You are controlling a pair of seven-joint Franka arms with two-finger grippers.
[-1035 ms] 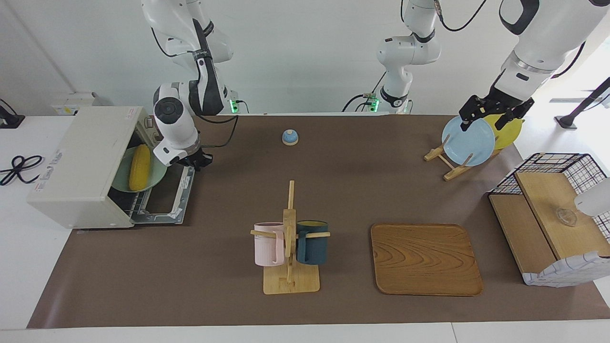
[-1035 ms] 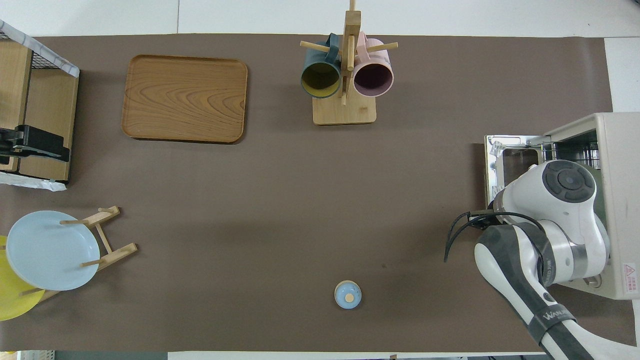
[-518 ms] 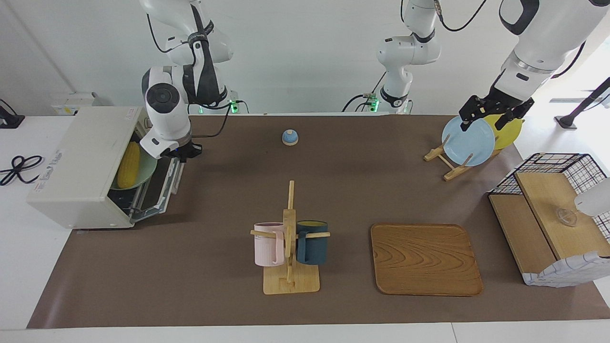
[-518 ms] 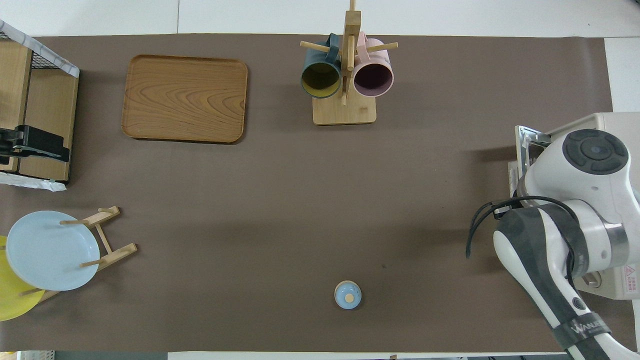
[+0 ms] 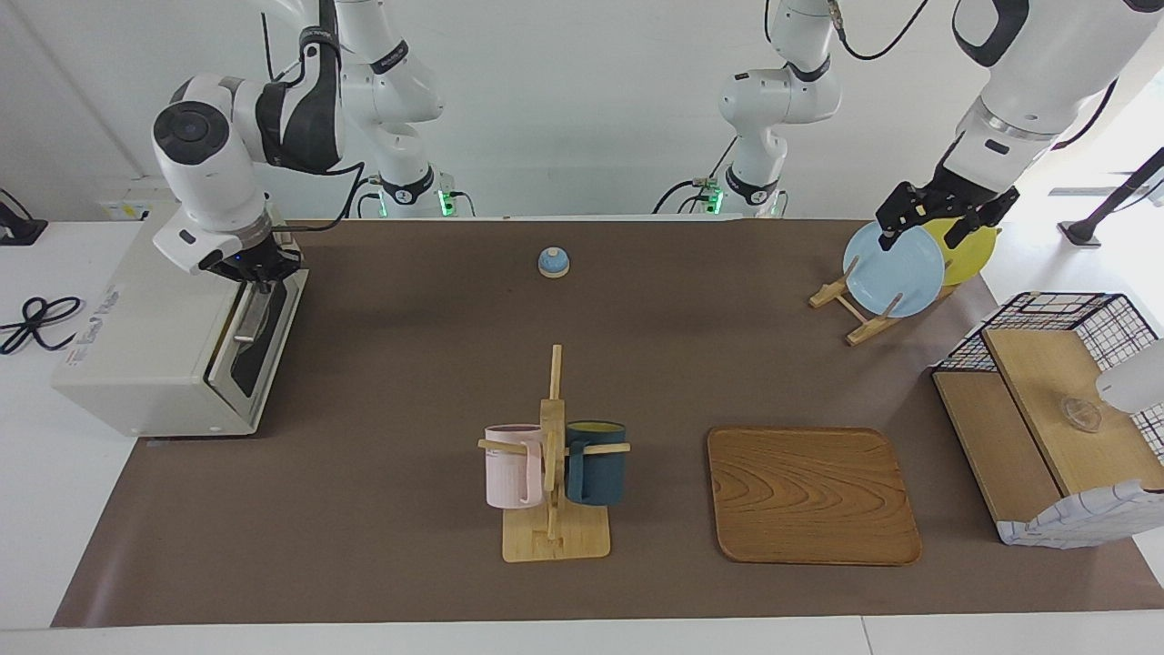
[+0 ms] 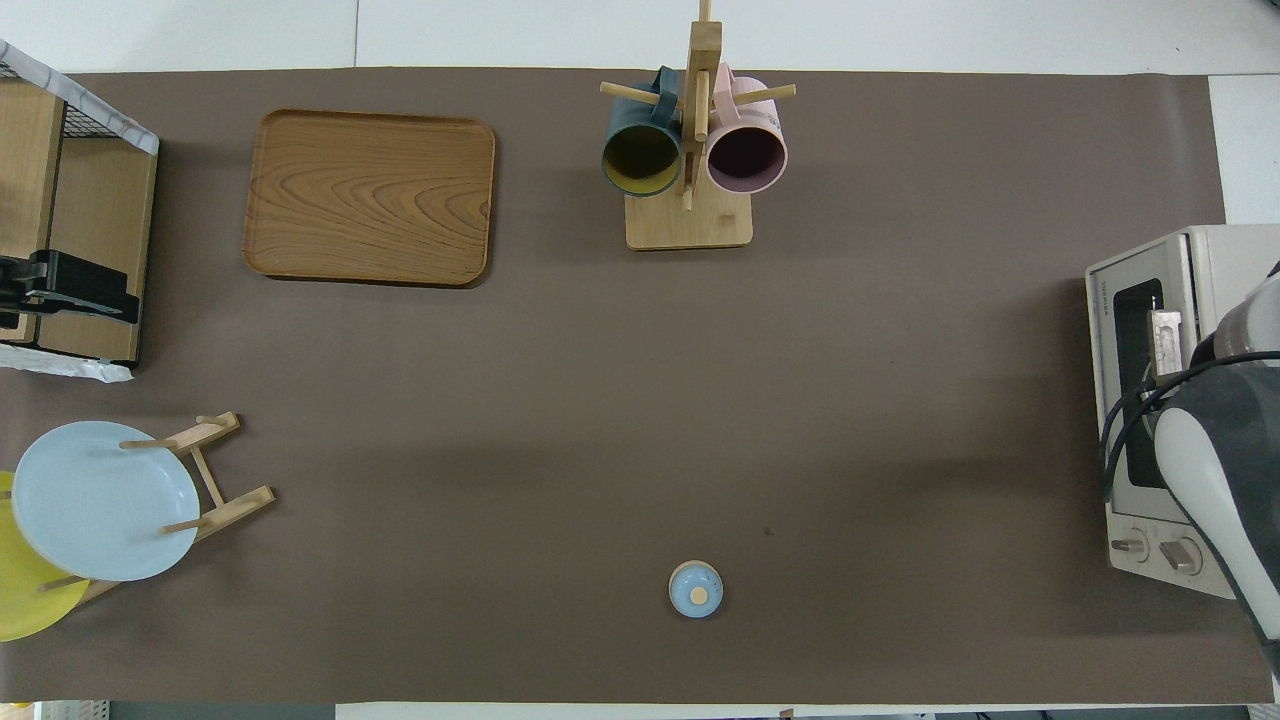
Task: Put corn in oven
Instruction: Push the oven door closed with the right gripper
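Note:
The cream-white oven stands at the right arm's end of the table, and it also shows in the overhead view. Its dark glass door is up and closed. The corn is hidden inside the oven. My right gripper is at the door's top edge, by the silver handle. In the overhead view the right arm covers that gripper. My left gripper waits open and empty over the plates at the left arm's end.
A blue plate and a yellow plate lean in a wooden rack. A mug tree with a pink and a dark blue mug, a wooden tray, a wire-and-wood shelf and a small blue bell stand on the brown mat.
My right gripper swung the oven door up from lying open to closed. The corn on its green plate inside the oven went out of sight. The left arm has not moved.

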